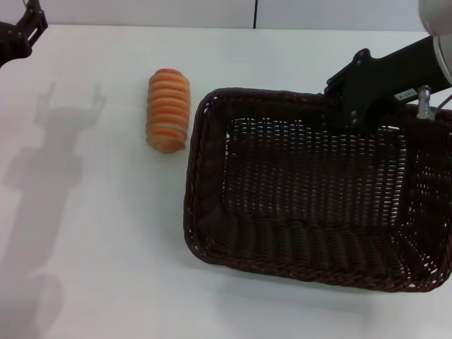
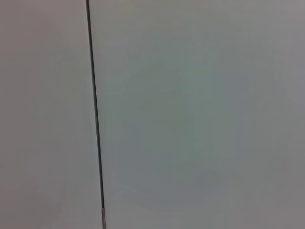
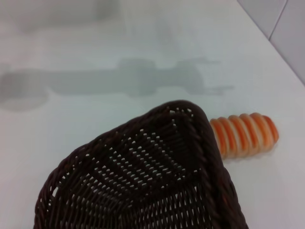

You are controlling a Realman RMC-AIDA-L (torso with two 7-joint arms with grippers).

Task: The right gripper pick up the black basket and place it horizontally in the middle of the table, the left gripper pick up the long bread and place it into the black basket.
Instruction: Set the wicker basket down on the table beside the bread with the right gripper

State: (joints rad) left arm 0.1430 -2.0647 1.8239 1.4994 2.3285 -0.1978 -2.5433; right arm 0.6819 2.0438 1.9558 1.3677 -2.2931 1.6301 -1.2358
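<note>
The black basket (image 1: 311, 205) fills the right half of the head view, open side up; its corner also shows in the right wrist view (image 3: 157, 181). My right gripper (image 1: 355, 113) reaches in from the upper right and grips the basket's far rim. The long bread (image 1: 168, 111) lies on the white table (image 1: 92, 233) just left of the basket's far left corner, apart from it; it also shows in the right wrist view (image 3: 245, 134). My left gripper (image 1: 27, 25) hangs at the far left corner, away from the bread, fingers apart and empty.
The table's far edge meets a pale wall (image 1: 212, 10) with a dark vertical seam (image 2: 95, 119). The left arm's shadow (image 1: 53, 162) falls on the bare table left of the bread. The basket's right end runs out of the head view.
</note>
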